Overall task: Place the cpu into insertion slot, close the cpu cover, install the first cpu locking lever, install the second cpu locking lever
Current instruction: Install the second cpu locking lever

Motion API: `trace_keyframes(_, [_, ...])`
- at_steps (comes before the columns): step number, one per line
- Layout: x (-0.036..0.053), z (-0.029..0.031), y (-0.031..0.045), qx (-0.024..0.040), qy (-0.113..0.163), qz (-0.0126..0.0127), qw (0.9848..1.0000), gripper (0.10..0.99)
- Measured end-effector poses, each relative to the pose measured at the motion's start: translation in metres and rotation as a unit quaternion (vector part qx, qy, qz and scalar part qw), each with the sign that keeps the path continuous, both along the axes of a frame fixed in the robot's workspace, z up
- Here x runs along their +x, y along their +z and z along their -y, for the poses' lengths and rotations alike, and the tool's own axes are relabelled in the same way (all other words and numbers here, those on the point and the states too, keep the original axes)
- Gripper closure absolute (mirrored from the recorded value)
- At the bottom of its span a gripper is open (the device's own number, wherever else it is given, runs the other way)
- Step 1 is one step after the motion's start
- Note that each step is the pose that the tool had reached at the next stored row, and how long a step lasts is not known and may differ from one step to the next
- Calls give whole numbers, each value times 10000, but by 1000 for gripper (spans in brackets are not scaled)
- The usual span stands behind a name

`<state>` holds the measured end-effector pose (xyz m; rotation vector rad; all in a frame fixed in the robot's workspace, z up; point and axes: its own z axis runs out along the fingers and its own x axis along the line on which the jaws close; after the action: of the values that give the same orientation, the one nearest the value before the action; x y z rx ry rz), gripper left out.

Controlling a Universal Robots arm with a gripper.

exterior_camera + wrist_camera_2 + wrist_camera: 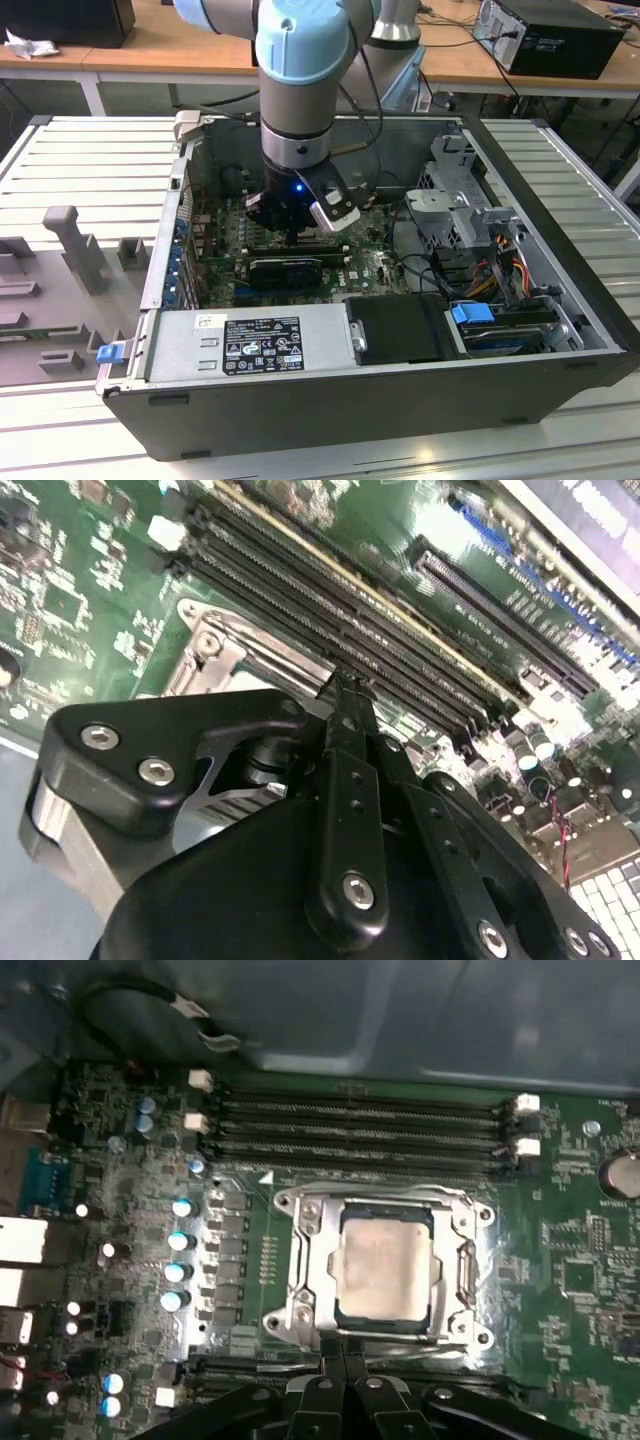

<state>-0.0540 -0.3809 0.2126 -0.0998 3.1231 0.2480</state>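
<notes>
I have the hand (345, 1365) down inside the open computer case (560, 250), fingers pressed together with nothing between them, tips at the edge of the insertion slot (300, 1295). The cpu (385, 1260) lies seated in that slot, the cpu cover (462, 1260) flat around it. Memory slots (360, 1130) run just beside. A label on the power supply (262, 345) is too small to read.

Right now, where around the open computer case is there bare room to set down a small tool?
The ribbed grey metal table is bare on the exterior view's left, beyond the grey moulded fixture, and along the near edge. Inside the dark computer case it is crowded: the black end effector sits over the green motherboard.
</notes>
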Motion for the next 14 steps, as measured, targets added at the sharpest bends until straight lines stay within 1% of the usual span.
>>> trace_keyframes(2, [-29, 17, -7, 110, 10, 0, 9999, 980])
trace_keyframes(3, [-60, 60, -13, 175, 18, 0, 9998, 980])
trace_keyframes(4, [-80, 103, -16, 211, 21, 0, 9998, 980])
trace_keyframes(5, [-94, 144, -21, 274, 34, 0, 9996, 980])
trace_keyframes(6, [-108, 159, -26, 372, 82, -1, 9993, 980])
trace_keyframes(7, [-118, 168, -31, 434, 133, -3, 9990, 980])
trace_keyframes(8, [-135, 192, -39, 476, 155, -3, 9987, 980])
trace_keyframes(10, [-156, 227, -51, 514, 157, -2, 9986, 980])
trace_keyframes(11, [-186, 248, -60, 592, 156, -1, 9981, 980])
trace_keyframes(12, [-202, 253, -73, 649, 157, 0, 9978, 980])
trace_keyframes(13, [-208, 253, -95, 681, 157, 1, 9976, 980])
trace_keyframes(14, [-209, 253, -105, 695, 157, 1, 9975, 980])
